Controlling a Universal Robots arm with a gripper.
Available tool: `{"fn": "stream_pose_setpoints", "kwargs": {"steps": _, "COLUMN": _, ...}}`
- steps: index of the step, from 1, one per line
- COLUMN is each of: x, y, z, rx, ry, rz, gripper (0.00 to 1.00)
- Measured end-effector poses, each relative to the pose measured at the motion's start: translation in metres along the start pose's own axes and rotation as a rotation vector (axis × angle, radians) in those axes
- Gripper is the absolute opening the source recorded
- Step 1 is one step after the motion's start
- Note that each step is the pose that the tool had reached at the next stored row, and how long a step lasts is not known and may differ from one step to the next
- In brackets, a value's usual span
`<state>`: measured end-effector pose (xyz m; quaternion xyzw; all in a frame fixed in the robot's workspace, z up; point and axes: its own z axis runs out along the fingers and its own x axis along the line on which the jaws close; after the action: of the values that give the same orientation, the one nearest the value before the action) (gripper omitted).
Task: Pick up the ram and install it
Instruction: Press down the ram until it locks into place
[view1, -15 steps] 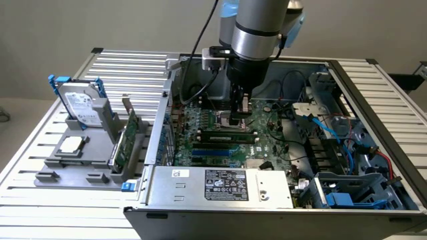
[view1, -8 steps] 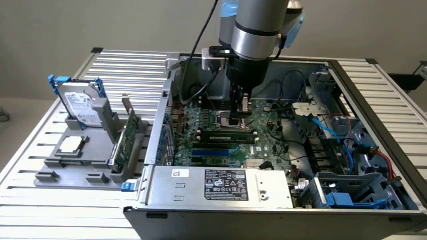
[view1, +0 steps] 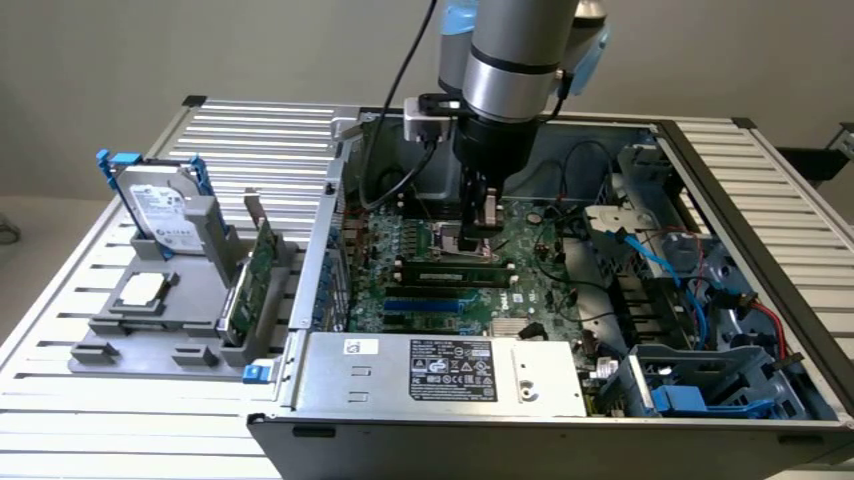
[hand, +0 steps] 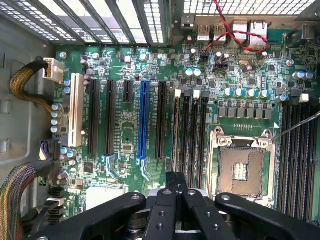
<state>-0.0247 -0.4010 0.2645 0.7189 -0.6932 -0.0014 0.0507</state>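
Computer case (view1: 534, 445), motherboard (hand: 125, 122); claw (hand: 176, 179) closed above

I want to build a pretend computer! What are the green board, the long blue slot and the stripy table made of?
Green board: probably stiff fibreglass sheet, shiny green coating with fine printed lines. Blue slot: likely moulded plastic, smooth, evenly coloured, dull. Table: looks like bare metal, maybe aluminium, pale silvery ribbed slats with soft shine.

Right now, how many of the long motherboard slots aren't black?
2. A white slot sits at the row's end beside the braided cables; a blue slot stands between black slots, nearer the CPU socket. The fingers may hide others.
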Motion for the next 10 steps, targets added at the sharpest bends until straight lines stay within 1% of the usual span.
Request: {"fn": "stream_pose_setpoints", "kwargs": {"steps": 10, "x": -0.001, "y": 0.0026, "z": 0.0185, "rx": 0.0004, "ry": -0.0004, "rz": 0.0, "gripper": 0.11}}
